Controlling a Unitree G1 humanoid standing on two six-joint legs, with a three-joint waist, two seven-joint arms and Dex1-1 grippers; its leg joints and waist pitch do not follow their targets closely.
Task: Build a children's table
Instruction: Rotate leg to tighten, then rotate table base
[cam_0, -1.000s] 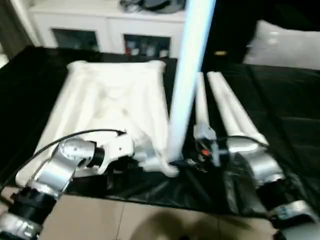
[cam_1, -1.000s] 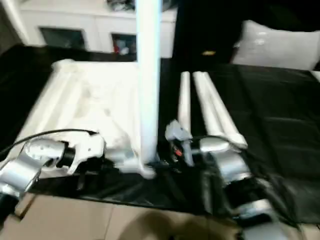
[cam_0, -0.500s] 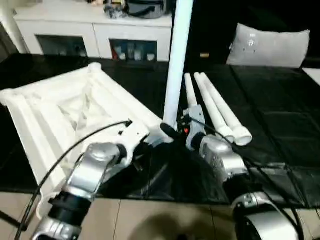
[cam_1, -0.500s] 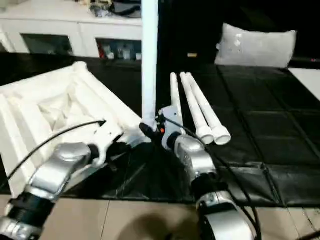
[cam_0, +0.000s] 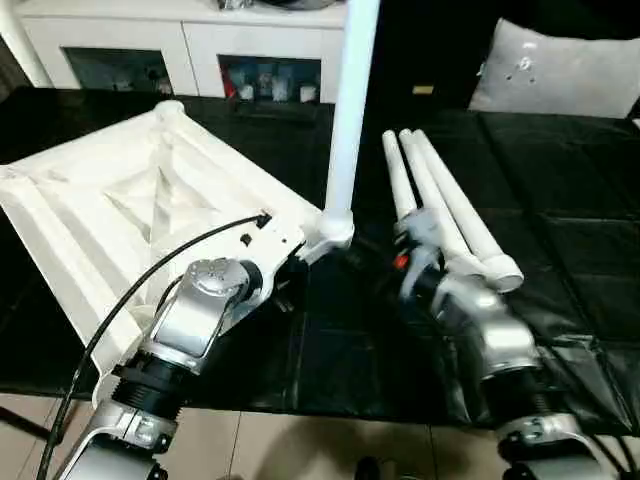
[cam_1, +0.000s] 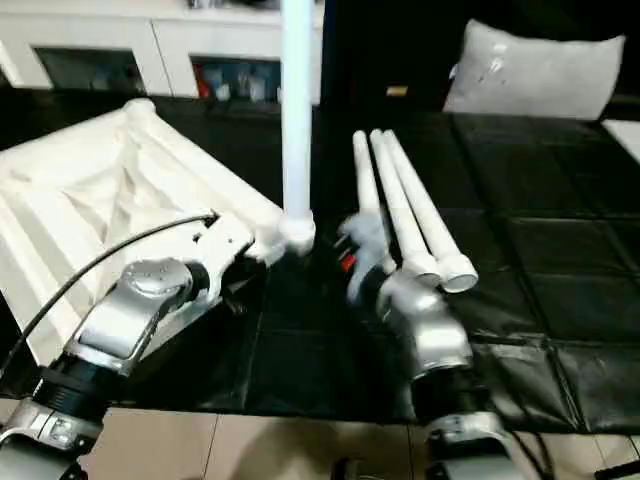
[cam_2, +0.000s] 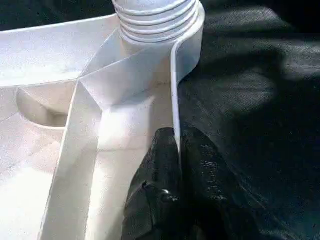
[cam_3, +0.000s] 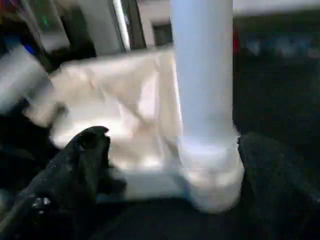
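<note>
Upside-down white ribbed plastic tabletop (cam_0: 150, 200) flat on black surface (cam_0: 580, 200), one round white leg (cam_0: 350, 110) upright in near corner socket (cam_0: 335, 232). Left pincer (cam_2: 175, 165) clamped on rim; right pincer (cam_3: 165, 165) spread wide, empty — leg unsupported, could lean or pop out if barely threaded.

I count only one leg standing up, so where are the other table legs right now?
Three loose legs lie side by side on the black mat, to the right of the upturned table top and its upright leg, just beyond the right gripper.
</note>
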